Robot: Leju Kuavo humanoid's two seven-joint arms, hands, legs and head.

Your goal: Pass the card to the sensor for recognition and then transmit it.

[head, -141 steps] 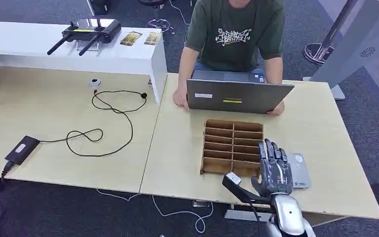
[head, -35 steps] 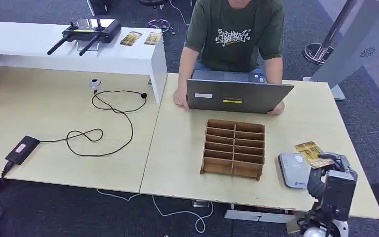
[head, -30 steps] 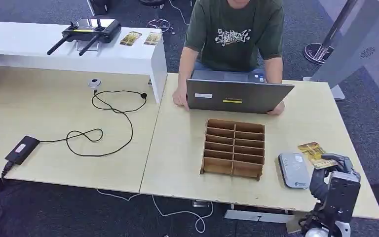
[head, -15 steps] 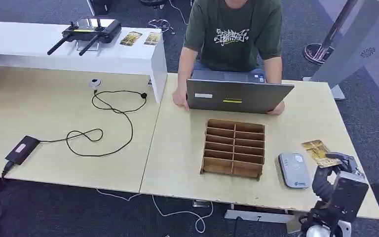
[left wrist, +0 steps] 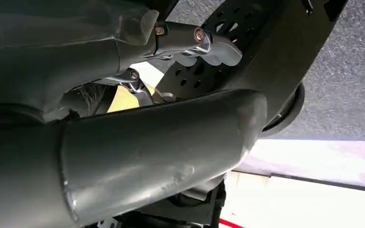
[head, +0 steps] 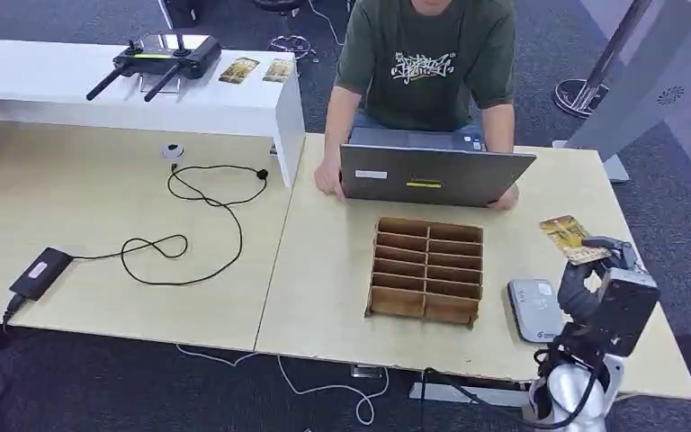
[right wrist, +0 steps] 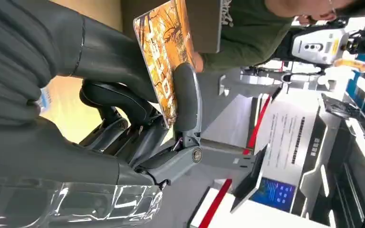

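Over the table, the right hand pinching the card has risen beyond the sensor.

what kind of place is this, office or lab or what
Probably a robotics lab or demo office: light desks on grey carpet, a person working at a laptop, a remote controller on a white shelf, and display kiosks.

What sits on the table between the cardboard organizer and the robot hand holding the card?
In the head view, the grey sensor lies flat between the organizer and the right robot hand, which pinches the card.
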